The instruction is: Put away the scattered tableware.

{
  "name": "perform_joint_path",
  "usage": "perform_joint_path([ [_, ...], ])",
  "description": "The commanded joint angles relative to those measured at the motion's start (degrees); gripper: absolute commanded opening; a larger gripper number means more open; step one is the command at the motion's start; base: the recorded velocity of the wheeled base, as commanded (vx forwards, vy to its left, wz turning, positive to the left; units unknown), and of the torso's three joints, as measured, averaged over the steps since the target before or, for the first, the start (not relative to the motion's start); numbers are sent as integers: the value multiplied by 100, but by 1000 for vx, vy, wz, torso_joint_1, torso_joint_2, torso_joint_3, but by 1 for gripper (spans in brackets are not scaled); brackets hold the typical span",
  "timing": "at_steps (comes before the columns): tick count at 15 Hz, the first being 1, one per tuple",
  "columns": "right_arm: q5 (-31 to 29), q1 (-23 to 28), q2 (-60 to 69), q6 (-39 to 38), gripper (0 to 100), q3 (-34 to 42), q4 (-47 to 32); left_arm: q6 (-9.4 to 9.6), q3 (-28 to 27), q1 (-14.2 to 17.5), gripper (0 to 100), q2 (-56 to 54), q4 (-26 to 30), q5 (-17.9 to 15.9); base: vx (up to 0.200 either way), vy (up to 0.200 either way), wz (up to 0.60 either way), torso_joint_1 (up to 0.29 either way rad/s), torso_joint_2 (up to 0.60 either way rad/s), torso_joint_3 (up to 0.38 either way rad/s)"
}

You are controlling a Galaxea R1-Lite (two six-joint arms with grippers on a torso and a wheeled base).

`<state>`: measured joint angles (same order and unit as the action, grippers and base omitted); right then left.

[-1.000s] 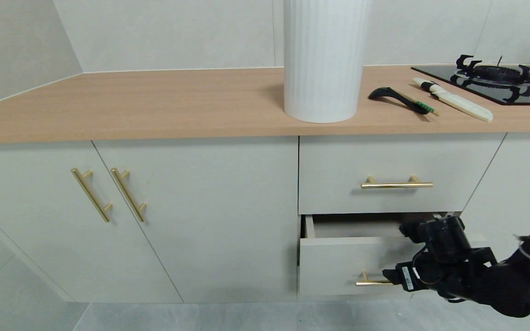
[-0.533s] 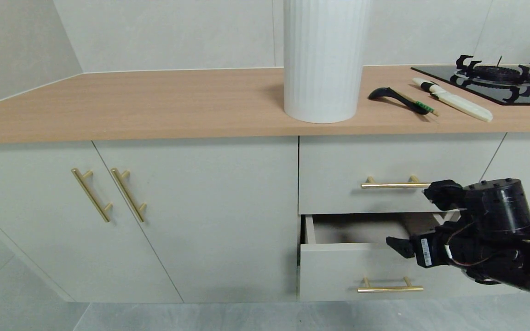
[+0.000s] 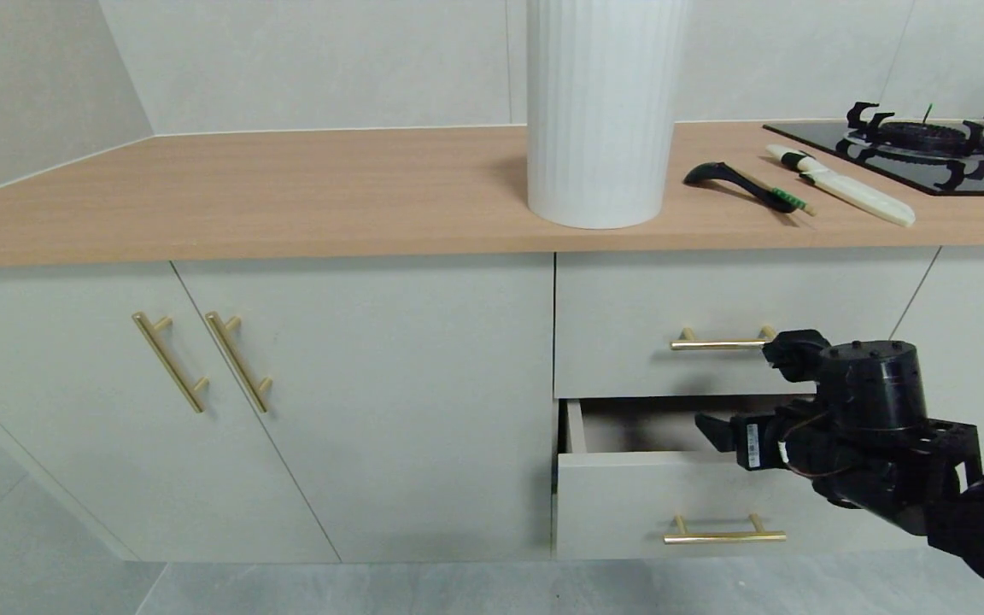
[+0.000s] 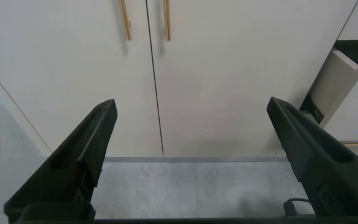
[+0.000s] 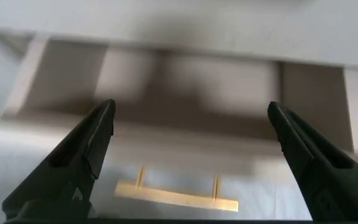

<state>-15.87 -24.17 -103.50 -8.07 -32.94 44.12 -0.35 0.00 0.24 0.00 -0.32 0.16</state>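
1. My right gripper (image 3: pixel 735 386): jaws spread wide, nothing held between them.
2. Lower drawer (image 3: pixel 629 504): pulled part-way open, directly ahead of my right jaws. The right wrist view looks between both fingers into the open cavity. Its gold bar handle (image 3: pixel 724 536) sits on the drawer front, below the jaws and clear of them.
3. Upper drawer (image 3: pixel 697 299): shut. Its handle (image 3: pixel 718 343) runs level with my upper right finger (image 3: pixel 791 352), whose tip overlaps the handle's end in the head view. I cannot tell whether they touch.
4. Tableware: a black ladle (image 3: pixel 740 184) and a white knife (image 3: pixel 842 195) lie on the countertop (image 3: pixel 287 196), well above my right jaws. They lie side by side but apart, the knife on the hob (image 3: pixel 928 141) side.
5. White ribbed container (image 3: pixel 601 111): upright on the countertop, above my right jaws and to their left, near the ladle's bowl.
6. My left gripper (image 4: pixel 191 155): jaws wide open, empty. Straight ahead of them stand the two shut cabinet doors (image 4: pixel 154 74), each with a gold handle. The open drawer's corner shows off to the right-arm side, well apart from these jaws.
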Motion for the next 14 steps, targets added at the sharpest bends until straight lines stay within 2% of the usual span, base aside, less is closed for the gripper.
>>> perform_joint_path([
  [1,-285,0,-874,-19,100,7,528,0,0,2,100,0,-3,2,0,0,0,0,0,0],
  [11,-364,0,-1023,25,100,130,616,-9,0,2,100,0,-3,2,0,0,0,0,0,0],
  [14,-302,-8,-645,34,100,139,44,-9,0,2,100,0,-3,2,0,0,0,0,0,0],
])
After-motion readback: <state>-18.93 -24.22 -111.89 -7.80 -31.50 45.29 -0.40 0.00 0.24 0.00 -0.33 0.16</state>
